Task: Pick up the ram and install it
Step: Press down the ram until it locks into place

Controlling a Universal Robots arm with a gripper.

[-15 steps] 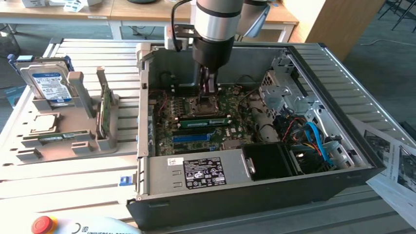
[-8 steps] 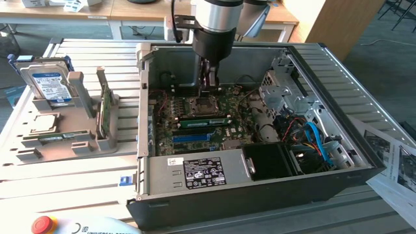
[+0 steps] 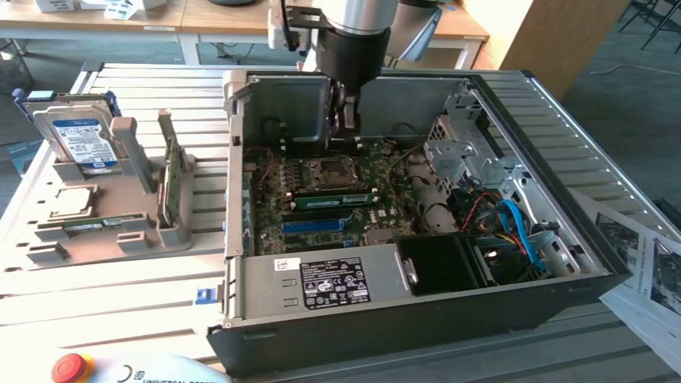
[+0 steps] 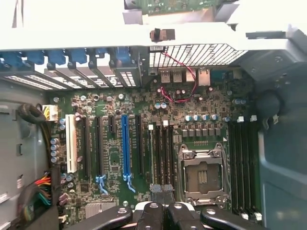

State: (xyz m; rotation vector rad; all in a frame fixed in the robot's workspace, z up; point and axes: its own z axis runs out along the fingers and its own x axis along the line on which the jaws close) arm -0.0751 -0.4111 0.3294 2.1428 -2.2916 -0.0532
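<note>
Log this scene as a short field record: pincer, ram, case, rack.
pincer: shut, inside the case, above the motherboard
ram: green stick along a slot beside the CPU socket, not in the pincer
case: open, on the slatted table
rack: at the exterior view's left, holds a hard drive

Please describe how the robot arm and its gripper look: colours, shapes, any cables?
The arm has a silver metal tube section above a black cylindrical wrist part. The gripper is black, with glossy rounded links, silver screws and two fingers side by side. A black cable is visible beside the wrist.
</note>
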